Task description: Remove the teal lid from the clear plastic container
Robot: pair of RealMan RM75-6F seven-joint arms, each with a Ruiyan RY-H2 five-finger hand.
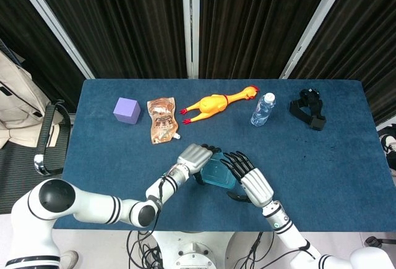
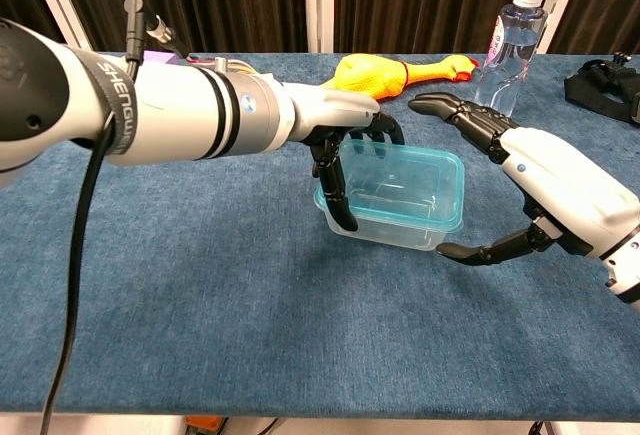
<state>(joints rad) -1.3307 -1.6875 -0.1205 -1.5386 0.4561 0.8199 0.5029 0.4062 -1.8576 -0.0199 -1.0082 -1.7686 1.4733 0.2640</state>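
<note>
Blue cloth table point(image 1: 346, 157): your left hand point(image 2: 345, 145) clasps the clear plastic container point(image 2: 392, 217) with its teal lid point(image 2: 398, 200); your spread, empty right hand point(image 2: 540, 180) hovers just right of it.

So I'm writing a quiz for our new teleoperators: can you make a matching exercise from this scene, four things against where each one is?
Things:
1. purple cube
2. rubber chicken
3. water bottle
4. clear plastic container

Places:
A. between the left hand and right hand
B. far left of the table
C. just left of the black strap
D. between the snack pouch and the bottle

Pairs: 1-B, 2-D, 3-C, 4-A
</note>
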